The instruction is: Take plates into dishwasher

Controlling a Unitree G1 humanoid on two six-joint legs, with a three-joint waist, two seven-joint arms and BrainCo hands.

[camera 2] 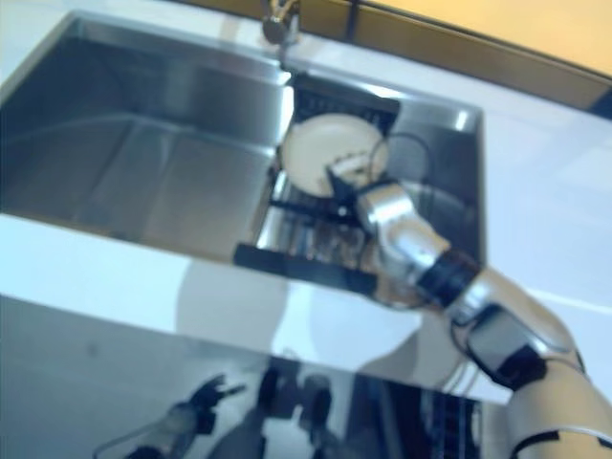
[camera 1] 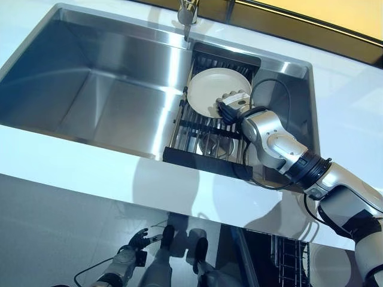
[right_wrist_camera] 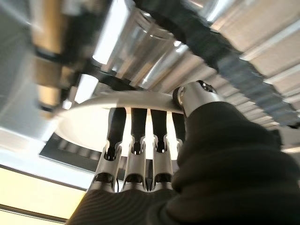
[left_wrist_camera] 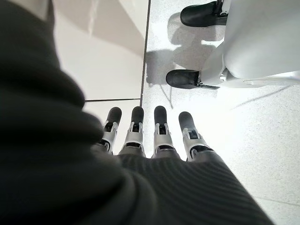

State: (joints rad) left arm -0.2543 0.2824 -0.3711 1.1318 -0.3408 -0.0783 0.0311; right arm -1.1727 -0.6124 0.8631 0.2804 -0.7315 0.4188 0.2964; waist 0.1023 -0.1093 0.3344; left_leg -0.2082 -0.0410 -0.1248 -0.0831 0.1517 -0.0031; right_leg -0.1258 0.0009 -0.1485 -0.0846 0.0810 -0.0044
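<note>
A round white plate point(camera 1: 212, 89) lies tilted on the dark slatted drying rack point(camera 1: 197, 140) at the right end of the steel sink point(camera 1: 90, 95). My right hand point(camera 1: 234, 107) reaches over the rack to the plate's near right rim. In the right wrist view its fingers point(right_wrist_camera: 138, 126) lie flat against one face of the plate point(right_wrist_camera: 84, 122) and its thumb point(right_wrist_camera: 194, 96) sits on the rim, pinching it. My left hand point(camera 1: 139, 239) hangs low beside the counter front, above the floor; its fingers point(left_wrist_camera: 159, 122) are straight and hold nothing.
A tap point(camera 1: 187, 12) stands behind the sink, just above the rack. A white countertop point(camera 1: 90, 164) runs along the sink's front. The open dishwasher's wire rack point(camera 1: 287, 257) shows below the counter at the lower right.
</note>
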